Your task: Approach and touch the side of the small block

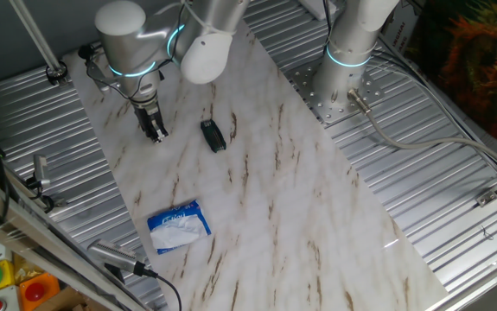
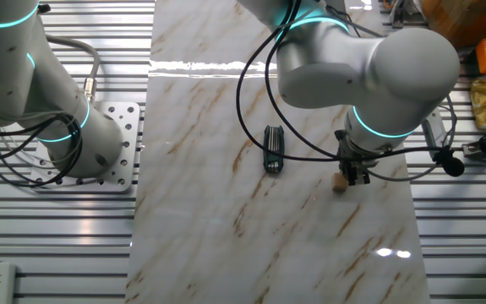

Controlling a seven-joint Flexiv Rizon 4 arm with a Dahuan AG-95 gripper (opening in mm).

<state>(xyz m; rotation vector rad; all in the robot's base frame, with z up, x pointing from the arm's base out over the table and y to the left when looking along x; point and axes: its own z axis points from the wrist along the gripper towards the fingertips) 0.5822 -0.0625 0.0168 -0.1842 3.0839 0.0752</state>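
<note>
The small block (image 2: 340,183) is a tiny tan cube on the marble board (image 2: 226,211), near its right edge in the other fixed view. My gripper (image 2: 355,176) points down with its fingertips right beside the block, touching or nearly touching its side. The fingers look pressed together with nothing between them. In one fixed view the gripper (image 1: 156,132) stands low over the board's (image 1: 274,216) far left part, and the block is hidden behind the fingers.
A black oblong object (image 1: 213,136) lies on the board a short way from the gripper; it also shows in the other fixed view (image 2: 274,149). A blue-white packet (image 1: 179,226) lies nearer the front. A second arm's base (image 1: 343,82) stands beside the board.
</note>
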